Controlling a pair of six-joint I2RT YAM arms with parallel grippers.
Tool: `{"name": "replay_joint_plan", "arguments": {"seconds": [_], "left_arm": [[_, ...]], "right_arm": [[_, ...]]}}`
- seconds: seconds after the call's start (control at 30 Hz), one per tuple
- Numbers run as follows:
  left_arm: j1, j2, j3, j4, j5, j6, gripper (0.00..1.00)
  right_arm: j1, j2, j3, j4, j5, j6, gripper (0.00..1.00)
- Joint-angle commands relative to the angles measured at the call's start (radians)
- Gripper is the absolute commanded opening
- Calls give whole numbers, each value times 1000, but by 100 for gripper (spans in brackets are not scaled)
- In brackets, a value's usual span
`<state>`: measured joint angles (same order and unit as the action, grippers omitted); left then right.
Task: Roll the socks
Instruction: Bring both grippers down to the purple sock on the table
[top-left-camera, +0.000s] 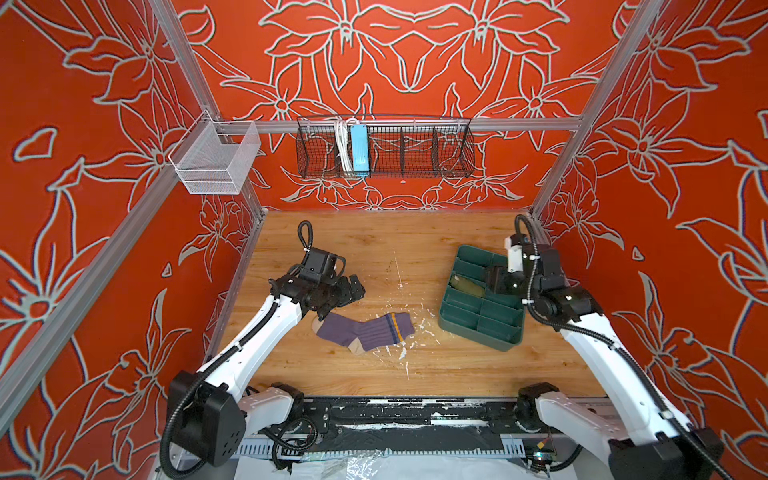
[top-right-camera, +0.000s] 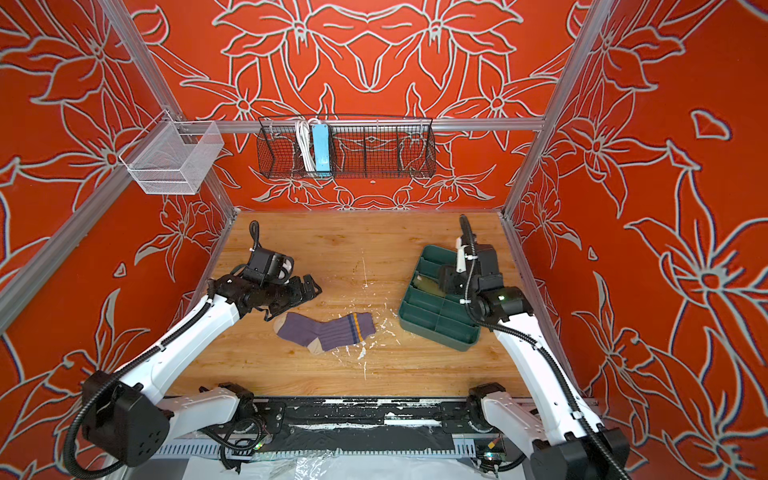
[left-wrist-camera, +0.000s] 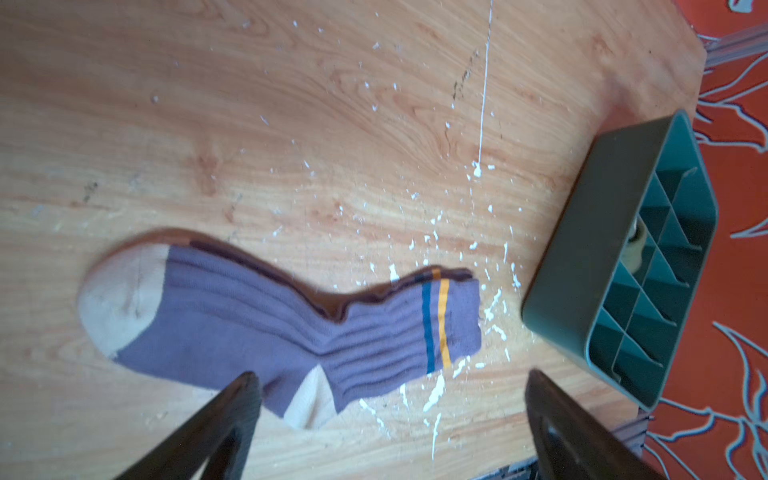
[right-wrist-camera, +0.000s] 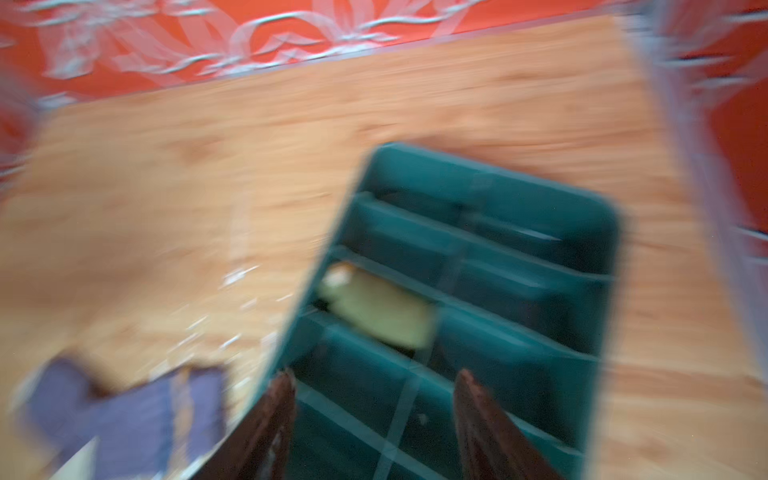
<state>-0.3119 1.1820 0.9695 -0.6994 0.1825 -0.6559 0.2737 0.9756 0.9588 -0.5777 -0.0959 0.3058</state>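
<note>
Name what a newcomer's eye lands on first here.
First the red floral walls. Next comes the purple sock, lying flat and unrolled in the middle of the wooden table, with the open left claw hovering near it. On the right, the olive sock sits in one compartment of the dark green tray, and the right claw is open over that tray.
</note>
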Motion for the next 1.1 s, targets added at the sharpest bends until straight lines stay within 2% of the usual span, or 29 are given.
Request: {"name": "replay_joint_plan", "arguments": {"seconds": [0.0, 0.17, 0.23, 0.33, 0.5, 0.7, 0.9, 1.07], "left_arm": [[-12, -53, -90, -61, -42, -64, 100], [-13, -110, -217, 52, 13, -96, 99], [-13, -106, -237, 101, 54, -77, 99], [-18, -91, -245, 110, 67, -84, 98], [-19, -128, -329, 140, 42, -221, 98], [-19, -165, -414, 276, -107, -294, 98], [2, -38, -412, 426, -147, -303, 98], [43, 86, -404, 499, -133, -300, 98]], "right_arm": [[129, -35, -86, 38, -126, 133, 64], [313, 12, -232, 247, -162, 305, 67], [380, 64, -250, 292, -132, 332, 71], [441, 175, -205, 309, -129, 296, 75], [466, 382, -39, 243, -186, 179, 75], [523, 532, 7, 314, -233, 166, 75], [615, 687, 95, 255, -169, 68, 76], [634, 770, 68, 332, -179, 78, 75]]}}
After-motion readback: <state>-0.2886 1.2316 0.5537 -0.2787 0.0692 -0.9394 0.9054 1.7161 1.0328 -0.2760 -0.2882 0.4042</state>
